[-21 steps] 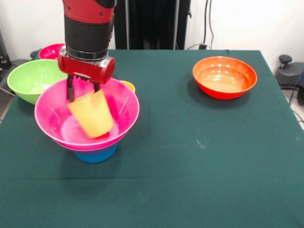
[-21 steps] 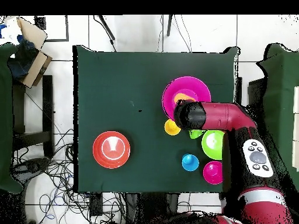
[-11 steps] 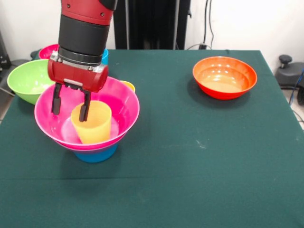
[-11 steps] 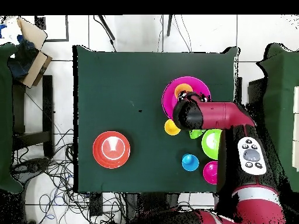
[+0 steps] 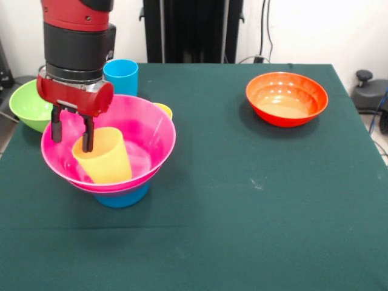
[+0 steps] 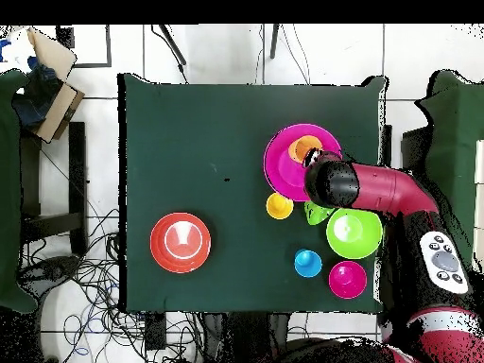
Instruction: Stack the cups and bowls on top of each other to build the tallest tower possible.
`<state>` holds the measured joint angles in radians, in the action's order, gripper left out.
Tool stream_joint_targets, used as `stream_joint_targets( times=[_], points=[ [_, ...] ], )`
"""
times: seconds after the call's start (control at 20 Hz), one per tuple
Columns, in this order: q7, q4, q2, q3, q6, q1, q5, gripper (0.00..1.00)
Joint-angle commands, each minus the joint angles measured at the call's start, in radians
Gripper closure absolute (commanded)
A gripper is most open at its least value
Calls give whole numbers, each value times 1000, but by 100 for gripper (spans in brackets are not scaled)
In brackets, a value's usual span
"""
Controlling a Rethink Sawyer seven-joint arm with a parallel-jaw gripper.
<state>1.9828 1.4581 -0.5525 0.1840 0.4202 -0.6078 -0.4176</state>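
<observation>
The big pink bowl (image 5: 109,148) sits on top of a mid blue bowl (image 5: 123,197), whose base shows below it near the table's front left in the front view; together they make the tower (image 6: 301,156). Inside the pink bowl stands the orange-yellow cup (image 5: 104,157), mouth up and tilted, leaning toward the bowl's left wall. The gripper (image 5: 72,134) hangs at the bowl's left rim with its two fingers (image 5: 87,134) spread; the right finger is inside the cup's mouth, the left one hangs free, and nothing is pinched between them.

Behind the pink bowl a small yellow cup (image 5: 163,109) peeks over the rim, and the sky blue cup (image 5: 121,76) stands upright further back. The big lime green bowl (image 5: 28,105) sits empty to the left, partly hidden by the arm. In the overhead view a small pink bowl (image 6: 347,279) lies beside the lime green one. The orange bowl (image 5: 286,98) rests empty and well apart on the green table (image 5: 254,200).
</observation>
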Motion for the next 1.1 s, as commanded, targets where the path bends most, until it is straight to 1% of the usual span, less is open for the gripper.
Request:
stream_joint_targets(
  times=[0.05, 0.25, 0.35, 0.65, 1.0, 1.1],
  points=[
    [-89, 30, 62, 106, 141, 11, 16, 0],
    [-67, 31, 41, 83, 189, 31, 26, 0],
    [-51, 43, 28, 77, 198, 36, 34, 0],
    [-32, 69, 24, 95, 164, 29, 50, 0],
    [-22, 62, 15, 72, 146, 47, 46, 0],
    [-15, 57, 13, 67, 117, 51, 35, 0]
  ],
)
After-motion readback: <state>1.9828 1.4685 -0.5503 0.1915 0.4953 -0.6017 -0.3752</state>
